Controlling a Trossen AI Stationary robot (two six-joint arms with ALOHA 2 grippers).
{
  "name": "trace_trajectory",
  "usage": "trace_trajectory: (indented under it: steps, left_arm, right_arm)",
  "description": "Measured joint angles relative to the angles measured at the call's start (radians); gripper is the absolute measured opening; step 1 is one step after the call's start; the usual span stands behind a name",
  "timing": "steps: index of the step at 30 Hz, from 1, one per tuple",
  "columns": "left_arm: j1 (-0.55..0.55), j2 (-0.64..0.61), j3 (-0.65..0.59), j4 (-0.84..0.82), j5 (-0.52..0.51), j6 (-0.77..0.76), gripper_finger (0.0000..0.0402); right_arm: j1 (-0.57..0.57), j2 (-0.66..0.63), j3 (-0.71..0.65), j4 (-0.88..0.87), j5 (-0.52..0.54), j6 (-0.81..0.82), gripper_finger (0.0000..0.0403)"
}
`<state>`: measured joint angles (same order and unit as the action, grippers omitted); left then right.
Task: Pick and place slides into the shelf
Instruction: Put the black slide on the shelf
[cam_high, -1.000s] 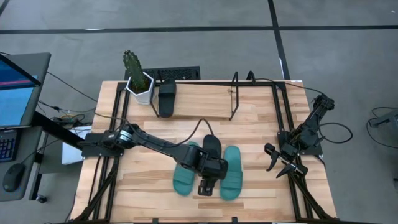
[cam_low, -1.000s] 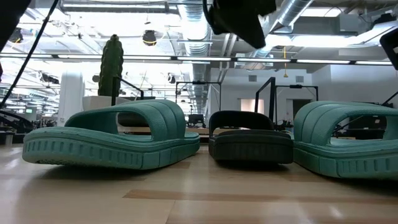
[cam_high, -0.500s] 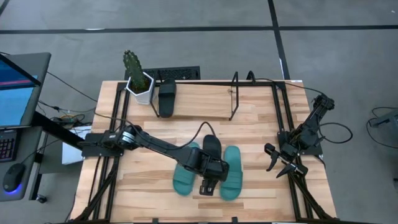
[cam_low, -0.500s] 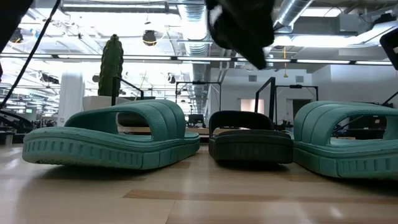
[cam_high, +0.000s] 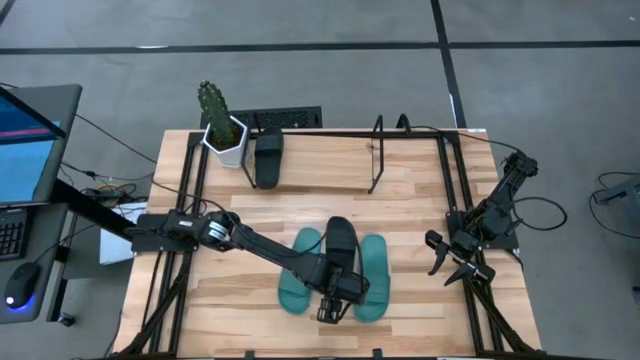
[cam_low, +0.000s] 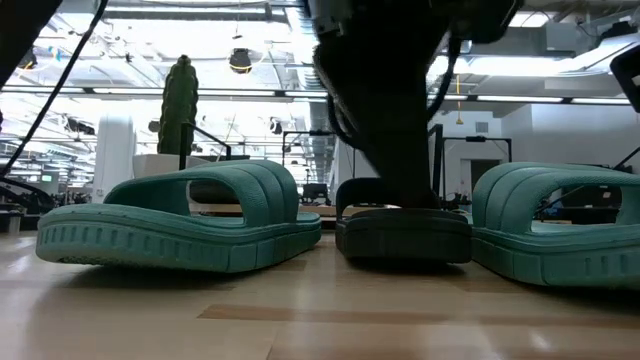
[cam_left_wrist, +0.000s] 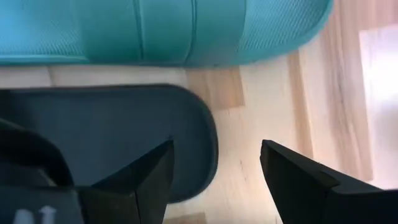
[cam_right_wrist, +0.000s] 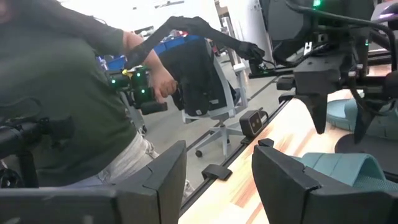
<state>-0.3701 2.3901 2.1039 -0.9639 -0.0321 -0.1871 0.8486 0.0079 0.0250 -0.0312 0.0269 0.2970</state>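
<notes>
The left gripper (cam_high: 330, 312) hangs spread-fingered over the near end of the black slide (cam_high: 341, 243), which lies between two teal slides (cam_high: 297, 268) mid-table. It should straddle only the black edge, since the right teal slide (cam_high: 372, 275) crowds close. The shelf (cam_high: 380, 160) holds another black slide (cam_high: 267, 156) beside a potted cactus (cam_high: 220, 125). The right gripper (cam_high: 450, 262) waits unclenched at the table's right edge.

Grey floor (cam_high: 330, 25) crossed by dark seams surrounds the light wood table (cam_high: 410, 215); a potted cactus (cam_high: 218, 120) stands at its far corner; silver ceiling ducts (cam_low: 300, 45) and strip lights (cam_low: 200, 92) hang overhead; an office chair (cam_right_wrist: 205, 81) stands beyond.
</notes>
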Motion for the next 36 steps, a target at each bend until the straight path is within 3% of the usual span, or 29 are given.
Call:
trace_trajectory:
  steps: [32, 36]
  left_arm:
    - [-0.029, 0.114, -0.001, 0.012, -0.171, -0.079, 0.0226]
    - [-0.032, 0.115, -0.003, 0.014, -0.204, -0.089, 0.0203]
  right_arm:
    - [0.000, 0.005, 0.000, -0.001, -0.001, 0.000, 0.0169]
    - [0.000, 0.005, 0.000, -0.001, -0.001, 0.000, 0.0169]
